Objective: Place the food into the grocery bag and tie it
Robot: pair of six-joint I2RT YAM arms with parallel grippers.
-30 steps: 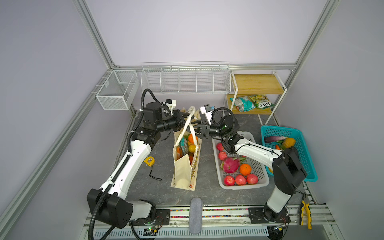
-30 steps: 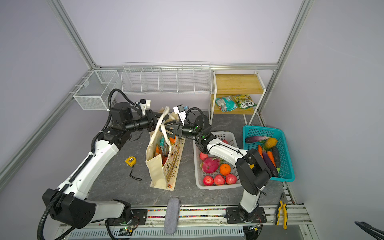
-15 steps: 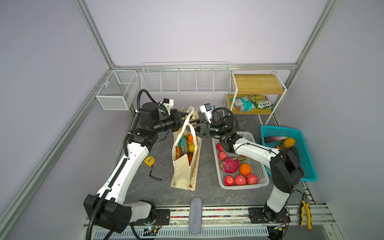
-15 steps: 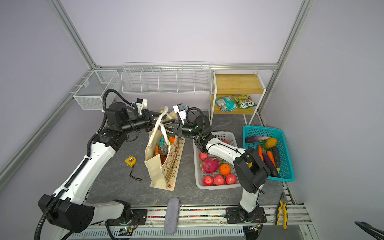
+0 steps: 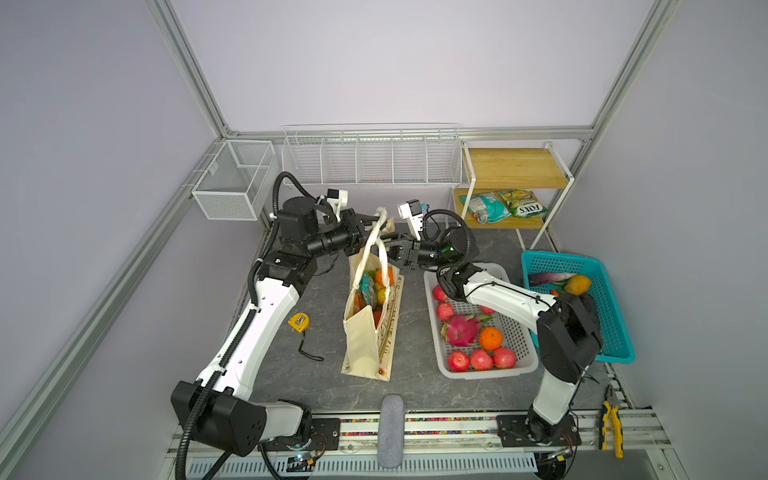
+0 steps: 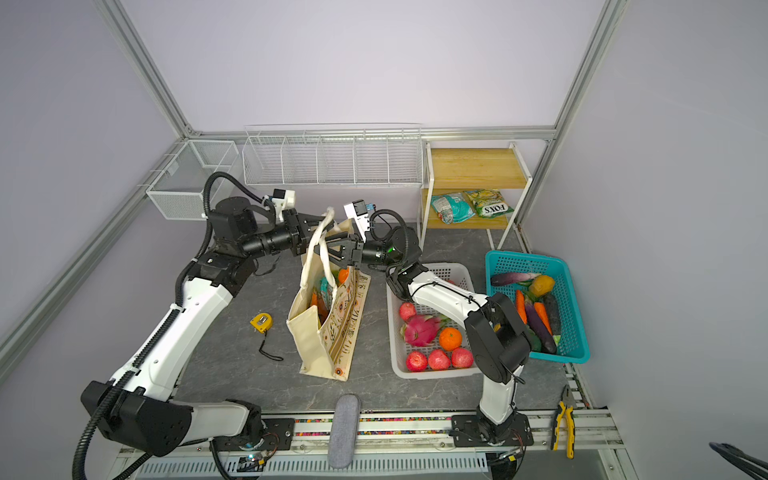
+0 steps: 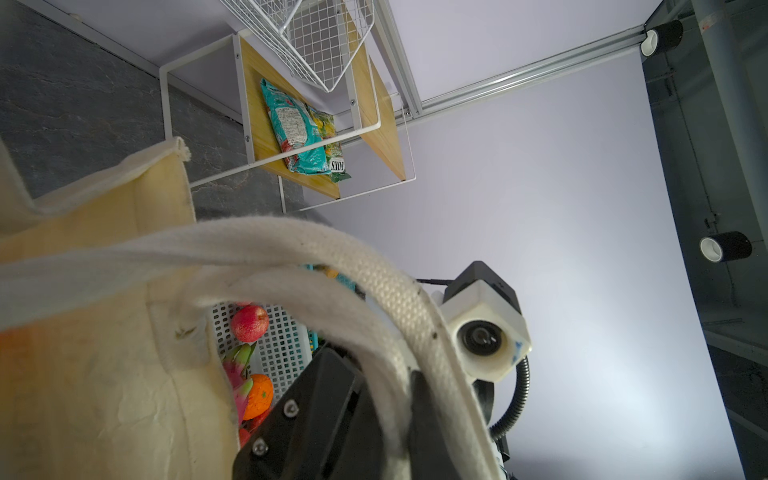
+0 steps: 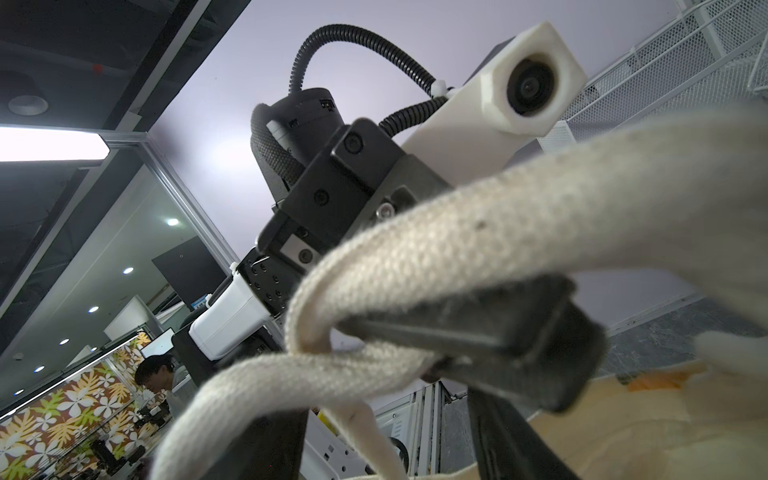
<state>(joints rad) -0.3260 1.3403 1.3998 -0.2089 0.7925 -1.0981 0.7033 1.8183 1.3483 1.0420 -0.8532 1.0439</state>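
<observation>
The cream canvas tote point(image 5: 365, 345) stood upright at the centre of the dark tabletop point(image 5: 415, 390). Only scraps of the food showed through its mouth: an orange fruit point(image 5: 384, 276), something yellow and a teal crinkly packet point(image 5: 366, 286). The canvas walls hid the rest.

The thick white rope handles point(image 5: 371, 241) rose to a peak above the tote's 12 o'clock end. The left hand point(image 5: 371, 221), reaching in from 9 o'clock, was clamped tight on them near that peak. Its tips were mostly buried behind the rope in both top views and blurred in the left wrist view.

The right hand point(image 5: 388, 245), reaching in from 3 o'clock, had its jaws parted. In the right wrist view the black fingers in the rope loop were the left hand's closed ones, while the right hand's own stood apart at the bottom edge.

At the tote's 3 o'clock, the right arm covered part of the white perforated plastic basket point(image 5: 486, 372).
</observation>
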